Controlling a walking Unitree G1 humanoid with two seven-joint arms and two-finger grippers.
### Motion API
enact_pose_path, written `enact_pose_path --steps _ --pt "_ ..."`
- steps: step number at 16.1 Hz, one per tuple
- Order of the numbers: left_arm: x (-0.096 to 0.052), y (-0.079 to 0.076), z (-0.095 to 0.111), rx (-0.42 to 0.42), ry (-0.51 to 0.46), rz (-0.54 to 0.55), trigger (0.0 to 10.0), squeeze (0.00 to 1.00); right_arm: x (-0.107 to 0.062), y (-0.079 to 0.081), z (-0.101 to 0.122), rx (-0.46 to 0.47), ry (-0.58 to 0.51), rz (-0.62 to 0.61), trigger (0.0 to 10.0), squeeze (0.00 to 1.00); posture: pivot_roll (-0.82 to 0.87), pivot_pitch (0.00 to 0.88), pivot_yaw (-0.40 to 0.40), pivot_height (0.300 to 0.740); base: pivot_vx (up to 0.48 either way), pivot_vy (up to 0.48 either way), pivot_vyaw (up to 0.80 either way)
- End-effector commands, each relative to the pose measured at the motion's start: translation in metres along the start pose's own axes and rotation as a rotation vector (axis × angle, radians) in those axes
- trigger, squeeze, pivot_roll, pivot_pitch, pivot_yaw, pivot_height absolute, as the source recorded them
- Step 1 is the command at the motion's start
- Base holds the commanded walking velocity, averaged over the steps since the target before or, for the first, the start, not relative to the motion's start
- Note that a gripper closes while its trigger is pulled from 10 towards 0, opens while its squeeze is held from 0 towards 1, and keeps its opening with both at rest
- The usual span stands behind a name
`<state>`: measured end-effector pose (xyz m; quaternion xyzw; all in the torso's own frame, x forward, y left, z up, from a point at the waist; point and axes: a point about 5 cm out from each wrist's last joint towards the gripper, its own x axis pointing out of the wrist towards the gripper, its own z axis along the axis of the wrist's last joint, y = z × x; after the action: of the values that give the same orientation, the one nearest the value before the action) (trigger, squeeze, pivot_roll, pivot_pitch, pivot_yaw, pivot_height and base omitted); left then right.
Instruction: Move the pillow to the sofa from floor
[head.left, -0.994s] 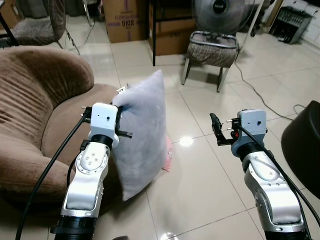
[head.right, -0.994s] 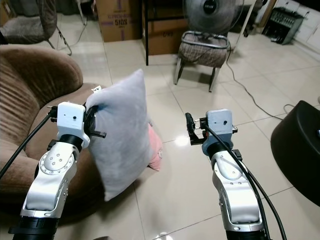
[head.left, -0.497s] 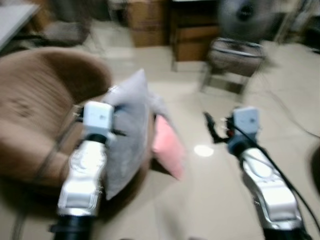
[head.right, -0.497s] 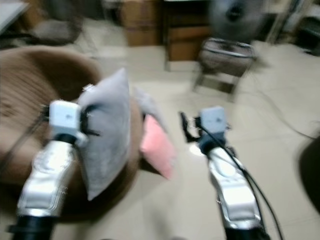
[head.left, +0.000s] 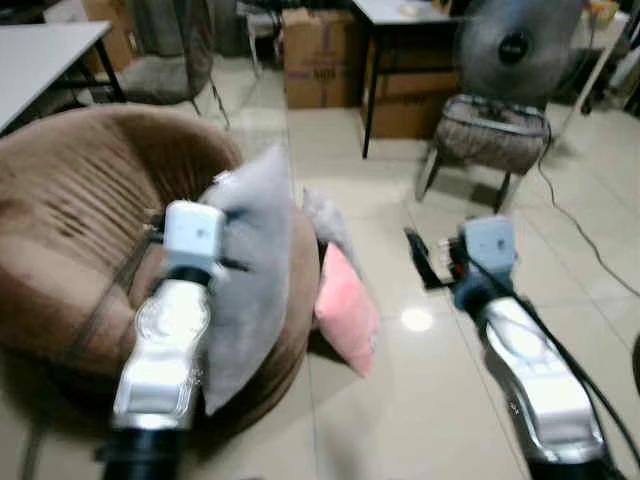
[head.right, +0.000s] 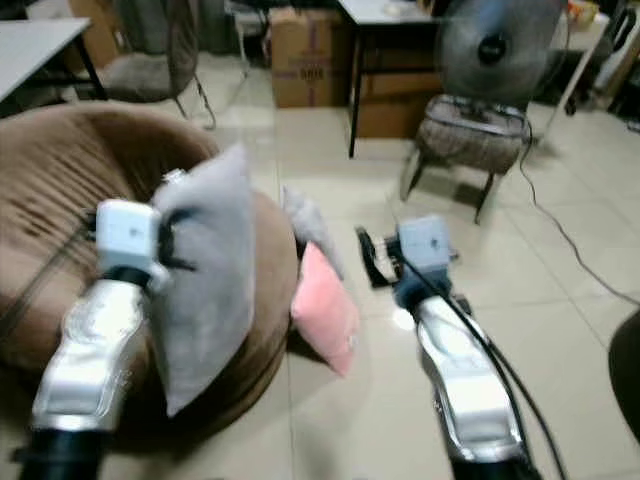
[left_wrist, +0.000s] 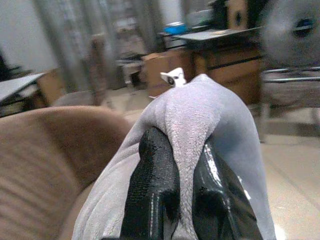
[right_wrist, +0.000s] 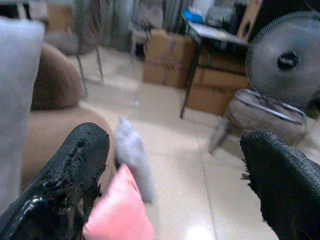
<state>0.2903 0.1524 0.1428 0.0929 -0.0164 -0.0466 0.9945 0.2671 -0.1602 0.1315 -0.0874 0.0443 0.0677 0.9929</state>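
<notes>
My left gripper (left_wrist: 182, 177) is shut on the near side of a grey pillow (head.left: 248, 270), below its top corner, which hangs upright over the front of the brown sofa (head.left: 70, 210). A white tag (left_wrist: 172, 78) sticks up from the pillow's corner. My right gripper (right_wrist: 175, 170) is open and holds nothing, out over the tiled floor to the right of the sofa. A pink pillow (head.left: 347, 310) leans against the sofa's front on the floor, with a second grey pillow (head.left: 325, 220) behind it.
A fan (head.left: 515, 45) stands over a wicker chair (head.left: 483, 135) at the back right. Cardboard boxes (head.left: 320, 55) and a dark table (head.left: 400, 20) line the back. A white table (head.left: 40, 50) is at the far left. A cable (head.left: 580, 230) runs over the tiles at right.
The camera has swung left, so the sofa now takes up more of the view. The grey pillow held in my left gripper now hangs over the sofa's front. The right gripper stays open.
</notes>
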Motion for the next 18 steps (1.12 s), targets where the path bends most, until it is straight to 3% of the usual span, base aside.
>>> enact_pose_path --steps 1,3,18 --pt "0.0023 0.0084 0.0148 0.013 -0.068 0.022 10.0 0.00 0.0029 0.0053 0.0084 -0.001 -0.032 0.029 10.0 0.00 0.01 0.000 0.010 0.740 0.304 0.000 0.80" --pt "0.0021 0.0092 0.0148 0.017 -0.067 0.020 10.0 0.00 0.0041 0.0058 0.0063 -0.007 -0.021 0.023 10.0 0.00 0.02 0.000 0.011 0.740 0.300 0.000 0.62" --pt "0.0038 0.0056 0.0136 0.013 -0.061 0.001 10.0 0.00 0.0067 0.0021 0.0064 -0.019 -0.024 0.000 10.0 0.00 0.01 0.000 0.016 0.740 0.307 0.000 0.00"
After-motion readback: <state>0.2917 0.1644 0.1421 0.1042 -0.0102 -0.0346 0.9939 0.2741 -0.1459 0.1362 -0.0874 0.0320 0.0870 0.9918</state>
